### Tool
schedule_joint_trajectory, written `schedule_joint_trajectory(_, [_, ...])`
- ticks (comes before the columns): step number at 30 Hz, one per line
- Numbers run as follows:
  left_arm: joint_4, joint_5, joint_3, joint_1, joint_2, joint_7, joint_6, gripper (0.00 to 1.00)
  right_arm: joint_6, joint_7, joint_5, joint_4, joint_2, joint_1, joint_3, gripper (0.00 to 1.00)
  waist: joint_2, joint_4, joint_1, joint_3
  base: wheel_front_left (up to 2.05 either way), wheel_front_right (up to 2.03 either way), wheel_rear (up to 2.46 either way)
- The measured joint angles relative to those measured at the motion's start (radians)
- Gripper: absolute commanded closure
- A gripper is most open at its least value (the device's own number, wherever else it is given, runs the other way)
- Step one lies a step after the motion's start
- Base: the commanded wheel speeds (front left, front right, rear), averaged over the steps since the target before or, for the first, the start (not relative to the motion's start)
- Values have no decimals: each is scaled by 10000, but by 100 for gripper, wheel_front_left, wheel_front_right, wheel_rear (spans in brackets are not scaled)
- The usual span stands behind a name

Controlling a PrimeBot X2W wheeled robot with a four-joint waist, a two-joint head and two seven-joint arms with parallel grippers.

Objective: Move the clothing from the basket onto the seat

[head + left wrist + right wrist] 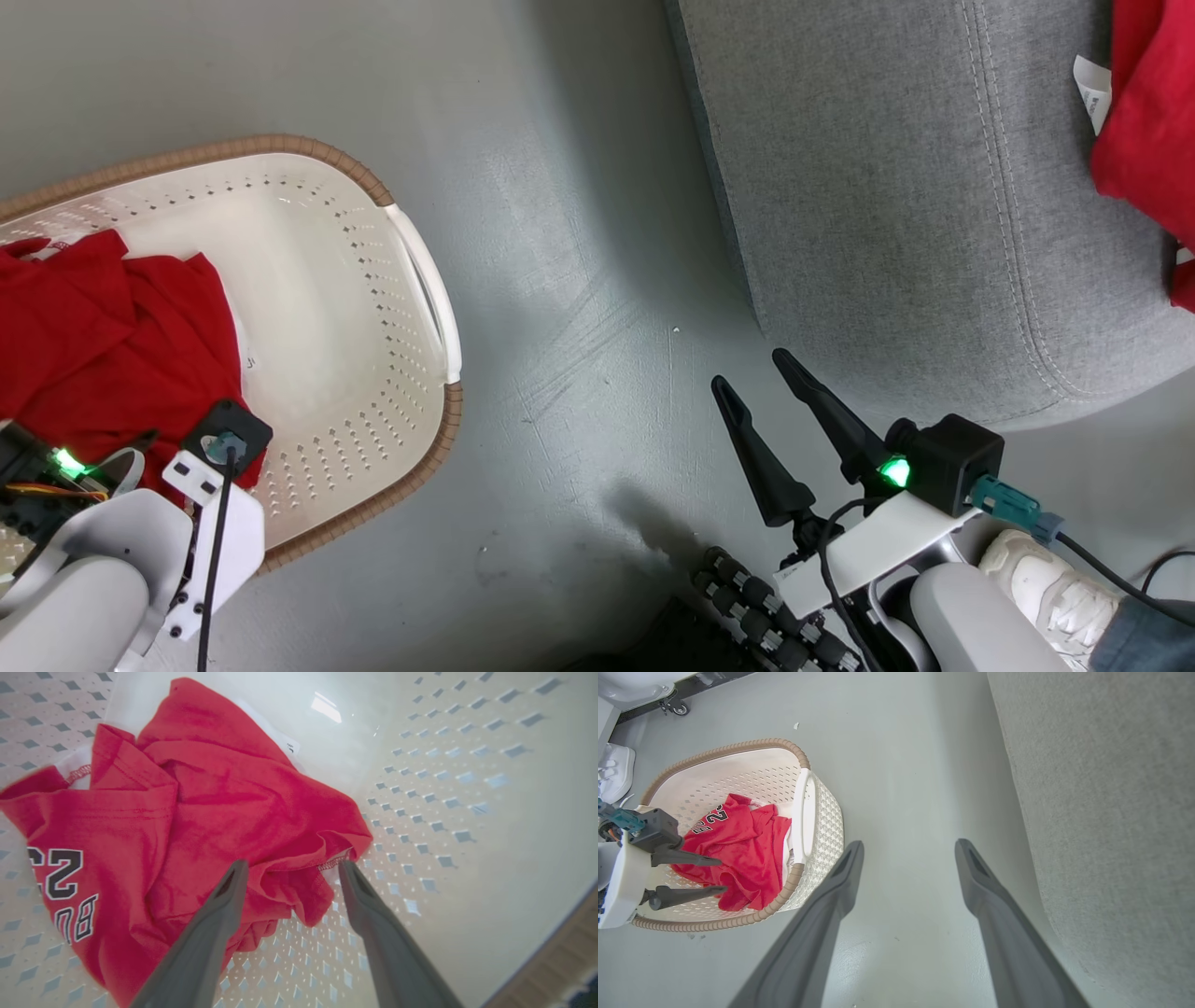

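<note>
Two lots of red cloth are about. One crumpled jersey (pixel 103 345) lies on the bottom of the basket (pixel 411 280), and another red bundle (pixel 1148 121) sits on the seat (pixel 887 205) at its far right edge. The basket stands on the grey floor (pixel 579 233) well apart from the seat. Its long axis seems to run toward the seat, with one white handle end facing it. From the head view, bare plastic lies between the jersey and that handle.

The left gripper (pixel 293 865) points down into the basket with its fingers spread wide either side of a folded hem, clamping nothing. I cannot tell whether the tips touch the fabric. Its own camera gives the jersey's dark, white-edged numerals and letters. The right wrist view shows them too, small, beside those parted fingers.

The right gripper (pixel 749 369) hangs over the floor near the seat's rounded corner. It is fully spread and empty, fingers aimed along the seat's edge. A white shoe (pixel 1046 579) shows behind it.
</note>
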Motion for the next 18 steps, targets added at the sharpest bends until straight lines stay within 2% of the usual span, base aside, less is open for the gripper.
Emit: schedule_joint_trajectory(18, [169,-25,211,-122,291,86,10,0,0,0,-17,-58,2,27,100,0,0,-6,0,418,0,0,0])
